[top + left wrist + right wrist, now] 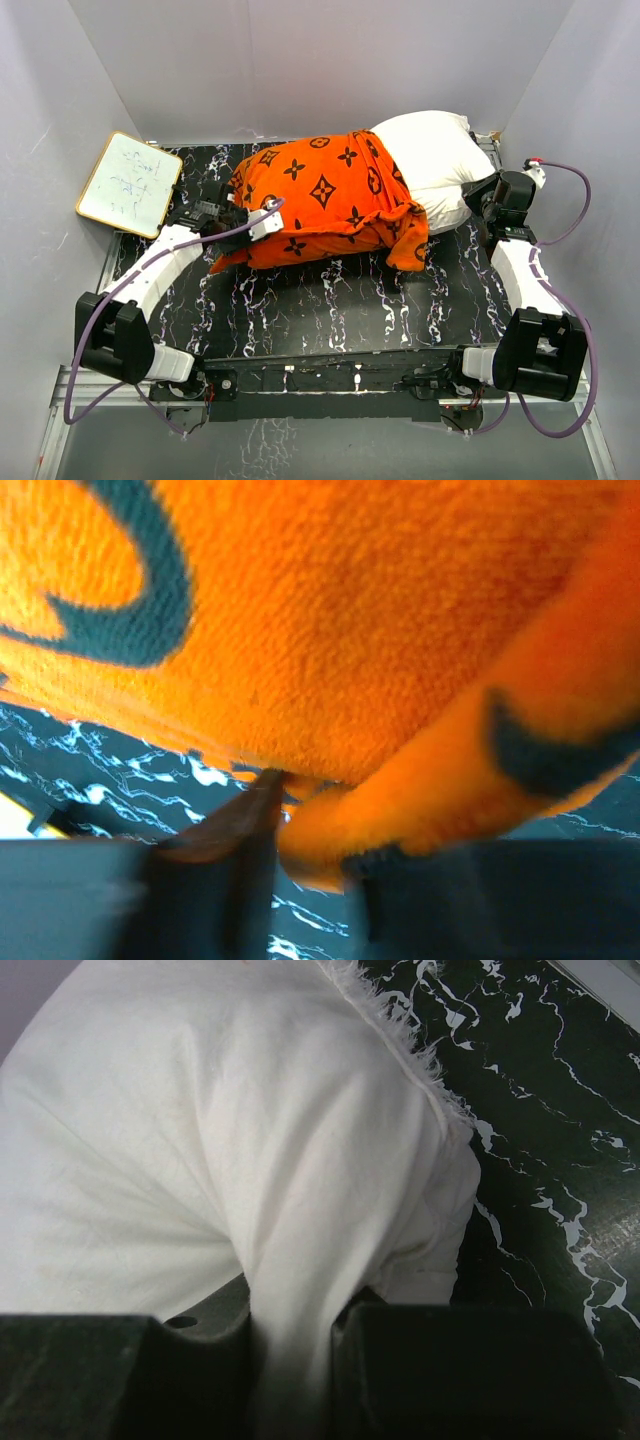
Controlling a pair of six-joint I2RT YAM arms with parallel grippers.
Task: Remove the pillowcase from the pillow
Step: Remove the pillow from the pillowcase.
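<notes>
The orange pillowcase [320,200] with black motifs covers the left part of the white pillow [435,160], whose bare right end sticks out at the back right. My left gripper [240,215] is at the pillowcase's left end. In the left wrist view a fold of the orange pillowcase [300,630] sits between the fingers of that gripper [315,845], touching both. My right gripper [478,205] is at the pillow's bare right end. In the right wrist view this gripper [290,1360] is shut on a pinched ridge of the white pillow [200,1140].
A white board with a tan frame [128,183] lies at the back left corner. The black marbled table [330,310] stretches in front of the pillow. Grey walls close in on the left, back and right.
</notes>
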